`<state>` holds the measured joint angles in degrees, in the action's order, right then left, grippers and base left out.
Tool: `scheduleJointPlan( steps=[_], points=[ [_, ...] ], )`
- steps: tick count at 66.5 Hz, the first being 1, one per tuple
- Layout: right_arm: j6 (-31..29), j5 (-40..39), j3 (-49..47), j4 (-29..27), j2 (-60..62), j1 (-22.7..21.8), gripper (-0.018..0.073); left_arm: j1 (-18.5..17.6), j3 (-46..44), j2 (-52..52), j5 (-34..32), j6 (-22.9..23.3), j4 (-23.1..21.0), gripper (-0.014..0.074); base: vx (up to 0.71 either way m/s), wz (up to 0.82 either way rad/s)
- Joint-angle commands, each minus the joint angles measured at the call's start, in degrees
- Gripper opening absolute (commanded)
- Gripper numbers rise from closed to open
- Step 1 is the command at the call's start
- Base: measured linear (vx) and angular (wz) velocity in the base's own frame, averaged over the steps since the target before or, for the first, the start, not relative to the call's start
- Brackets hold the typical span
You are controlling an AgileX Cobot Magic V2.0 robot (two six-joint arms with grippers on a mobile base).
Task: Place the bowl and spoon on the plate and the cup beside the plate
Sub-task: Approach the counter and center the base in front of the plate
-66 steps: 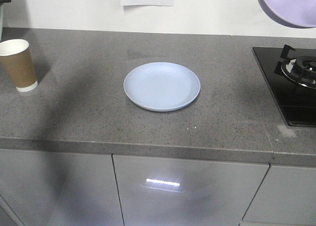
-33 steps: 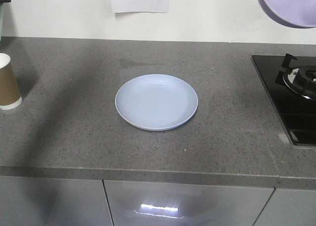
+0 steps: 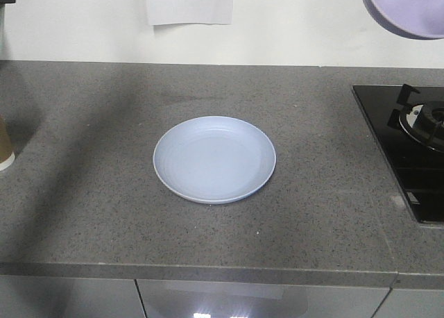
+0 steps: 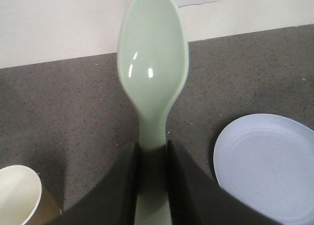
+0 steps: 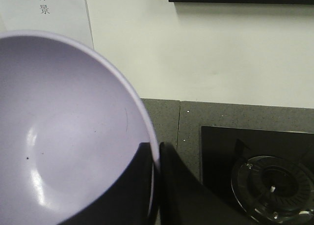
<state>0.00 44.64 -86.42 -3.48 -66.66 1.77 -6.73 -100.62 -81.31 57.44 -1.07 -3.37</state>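
On the countertop (image 3: 90, 193) in the front view lies the plate (image 3: 214, 160), cup (image 3: 4, 151) at the left edge (mostly cropped), bowl (image 3: 409, 9) aloft. Left wrist view: left gripper (image 4: 152, 151) clamped on the spoon (image 4: 153, 63) handle. Right wrist view: right gripper (image 5: 156, 158) pinches the bowl's rim.

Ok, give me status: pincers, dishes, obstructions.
Left pincer shut on spoon. Right pincer shut on bowl rim, held high. Plate bare on counter; cup far left. Nothing blocking the plate.

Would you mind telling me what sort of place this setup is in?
Most likely a kitchen: a grey stone countertop over glossy cabinet doors, with a gas hob set into it.
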Motion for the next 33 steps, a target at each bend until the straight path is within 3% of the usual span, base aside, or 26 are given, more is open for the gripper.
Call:
scheduleJointPlan(
  steps=[1, 33],
  points=[
    [-0.6, -4.54, -1.57, 0.2, 1.03, -0.32, -0.0011, -0.31, -1.86, 1.64, -3.65, -0.01, -0.49, -0.0006, 0.07, -0.03],
    [-0.6, -4.54, -1.57, 0.2, 1.03, -0.32, -0.0011, -0.31, -1.86, 1.64, -3.65, -0.01, -0.49, -0.0006, 0.07, -0.02]
  ],
)
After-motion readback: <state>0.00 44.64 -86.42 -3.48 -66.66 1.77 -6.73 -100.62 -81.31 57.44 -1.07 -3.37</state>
